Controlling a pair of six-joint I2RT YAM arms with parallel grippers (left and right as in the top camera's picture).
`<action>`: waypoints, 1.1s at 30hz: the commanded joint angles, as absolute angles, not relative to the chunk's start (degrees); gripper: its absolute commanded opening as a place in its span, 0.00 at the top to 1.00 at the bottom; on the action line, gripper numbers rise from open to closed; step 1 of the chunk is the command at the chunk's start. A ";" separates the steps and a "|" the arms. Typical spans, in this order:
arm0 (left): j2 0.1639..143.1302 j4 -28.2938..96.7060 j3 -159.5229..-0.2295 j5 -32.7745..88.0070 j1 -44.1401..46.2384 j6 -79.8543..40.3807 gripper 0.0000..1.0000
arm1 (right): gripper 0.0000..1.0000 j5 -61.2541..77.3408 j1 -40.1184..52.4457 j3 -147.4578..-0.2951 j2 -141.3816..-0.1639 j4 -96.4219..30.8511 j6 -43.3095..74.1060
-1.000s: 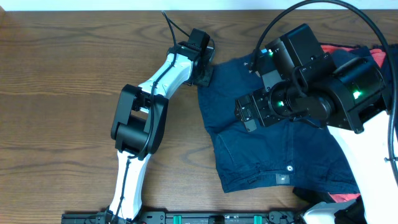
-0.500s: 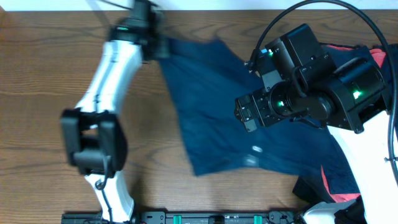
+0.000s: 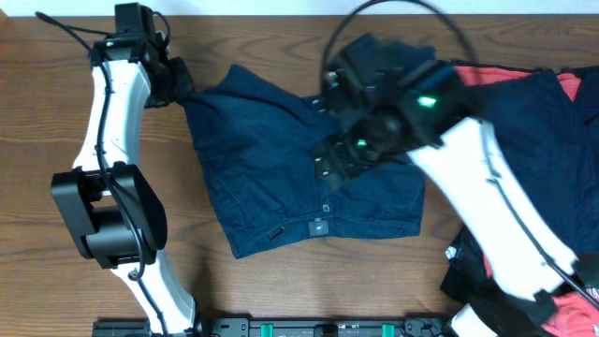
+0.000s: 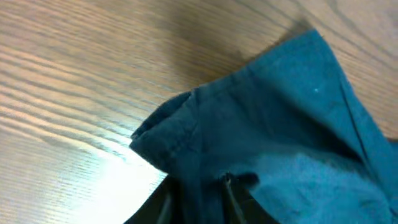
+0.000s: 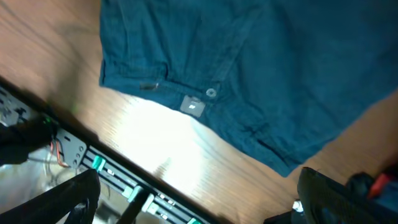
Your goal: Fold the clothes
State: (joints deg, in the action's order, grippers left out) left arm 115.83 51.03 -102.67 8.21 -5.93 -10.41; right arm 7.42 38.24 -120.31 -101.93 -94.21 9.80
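A dark navy garment [image 3: 271, 159] lies spread out flat across the middle of the table, its waistband with a button and label toward the front. My left gripper [image 3: 178, 89] is at the garment's far left corner. In the left wrist view, that navy fabric [image 4: 280, 124] runs down between the fingers of the left gripper [image 4: 196, 205], which is opening. My right arm hangs over the garment's right half. In the right wrist view, the right gripper [image 5: 199, 199] is wide open and holds nothing, above the waistband [image 5: 205, 93] and bare wood.
A heap of other clothes, navy [image 3: 533, 122] and coral-red [image 3: 576, 84], fills the table's right side down to the front right corner [image 3: 477, 271]. A black rail with green clips [image 3: 309, 328] runs along the front edge. Bare wood [image 3: 47, 140] lies left of the left arm.
The left arm has swung left to the far corner, dragging the navy garment leftward and spreading it. The right arm has moved left and now hangs over the garment.
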 commanded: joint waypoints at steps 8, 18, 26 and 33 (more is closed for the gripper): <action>116.05 51.37 -102.45 8.29 -6.37 -10.15 0.50 | 0.01 9.72 48.90 -115.74 -114.13 -89.93 8.86; 116.05 53.56 -102.45 8.34 -11.90 -10.22 0.35 | 0.01 19.51 50.87 -108.79 -115.63 -82.24 5.41; 116.03 55.96 -102.45 8.36 -16.01 -10.20 0.35 | 0.01 22.57 52.62 -99.35 -118.10 -78.72 4.51; 116.03 56.07 -102.45 8.34 -16.43 -10.17 0.36 | 0.01 22.59 51.99 -96.51 -118.10 -75.24 6.72</action>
